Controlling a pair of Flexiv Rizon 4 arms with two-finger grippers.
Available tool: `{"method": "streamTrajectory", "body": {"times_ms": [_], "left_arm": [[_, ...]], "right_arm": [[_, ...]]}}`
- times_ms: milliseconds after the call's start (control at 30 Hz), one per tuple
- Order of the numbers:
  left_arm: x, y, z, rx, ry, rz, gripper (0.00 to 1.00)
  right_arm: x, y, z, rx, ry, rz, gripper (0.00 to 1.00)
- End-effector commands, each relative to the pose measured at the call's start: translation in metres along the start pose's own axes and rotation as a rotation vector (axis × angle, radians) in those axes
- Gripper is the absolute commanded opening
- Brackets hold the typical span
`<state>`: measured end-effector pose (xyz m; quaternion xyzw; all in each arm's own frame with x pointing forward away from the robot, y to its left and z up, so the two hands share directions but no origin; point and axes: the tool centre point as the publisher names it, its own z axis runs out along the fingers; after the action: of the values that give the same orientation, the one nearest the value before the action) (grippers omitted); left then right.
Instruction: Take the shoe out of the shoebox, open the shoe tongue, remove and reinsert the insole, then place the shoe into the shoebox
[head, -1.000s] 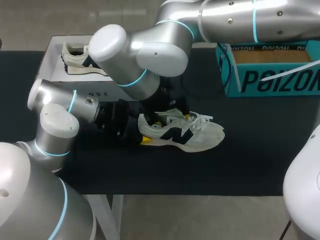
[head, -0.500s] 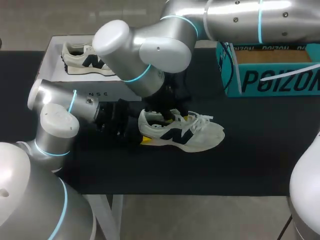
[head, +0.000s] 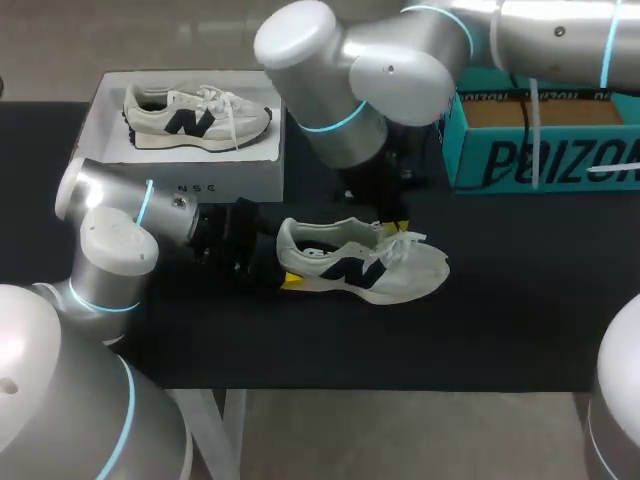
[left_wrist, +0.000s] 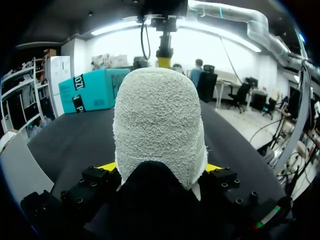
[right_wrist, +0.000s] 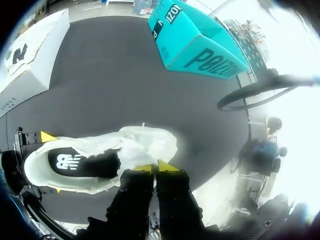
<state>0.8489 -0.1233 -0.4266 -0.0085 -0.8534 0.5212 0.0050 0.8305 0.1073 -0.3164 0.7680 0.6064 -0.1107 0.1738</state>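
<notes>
Left jaws clamping shoe (head: 360, 268) heel, tips mostly hidden; right jaws closed, empty, just above it

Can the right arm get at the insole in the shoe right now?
Probably yes. The shoe lies opening up, insole bare; the right gripper hangs shut just over the tongue, and the left gripper holds the heel, clear of it.

The table (head: 500, 330) is being overlooked from six o'clock; the shoe (head: 365, 262), shared by all views, is being imaged heel-on toward three o'clock (left wrist, close) and from above (right wrist).
</notes>
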Motion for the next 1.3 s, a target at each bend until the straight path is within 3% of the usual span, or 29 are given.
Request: {"method": "streamTrajectory", "body": {"times_ms": [33,367,567,600,633,667,800,900,1000,1133,1300], "left_arm": [[0.000,0.000,0.001,-0.003,-0.001,-0.001,0.00],[0.000,0.000,0.001,-0.003,-0.001,-0.001,0.00],[0.000,0.000,0.001,-0.003,-0.001,-0.001,0.00],[0.000,0.000,0.001,-0.003,-0.001,-0.001,0.00],[0.000,0.000,0.001,-0.003,-0.001,-0.001,0.00],[0.000,0.000,0.001,-0.003,-0.001,-0.001,0.00],[0.000,0.000,0.001,-0.003,-0.001,-0.001,0.00],[0.000,0.000,0.001,-0.003,-0.001,-0.001,0.00],[0.000,0.000,0.001,-0.003,-0.001,-0.001,0.00],[0.000,0.000,0.001,-0.003,-0.001,-0.001,0.00],[0.000,0.000,0.001,-0.003,-0.001,-0.001,0.00]], "right_arm": [[-0.026,0.002,0.012,0.019,0.129,0.025,0.00],[-0.037,0.002,0.056,0.105,0.078,0.077,0.00],[-0.036,0.000,0.068,0.144,0.063,0.069,0.04],[-0.036,0.000,0.068,0.153,0.066,0.059,0.35],[-0.036,-0.001,0.066,0.153,0.065,0.058,0.35],[-0.036,-0.002,0.060,0.144,0.060,0.059,1.00],[-0.037,-0.004,0.038,0.122,0.082,0.026,1.00],[-0.034,-0.005,0.011,0.041,0.182,-0.117,1.00],[-0.024,-0.004,-0.018,-0.039,0.406,-0.515,1.00],[-0.022,-0.015,-0.044,-0.052,0.541,-1.108,1.00],[-0.022,-0.015,-0.044,-0.052,0.541,-1.108,1.00]]}}
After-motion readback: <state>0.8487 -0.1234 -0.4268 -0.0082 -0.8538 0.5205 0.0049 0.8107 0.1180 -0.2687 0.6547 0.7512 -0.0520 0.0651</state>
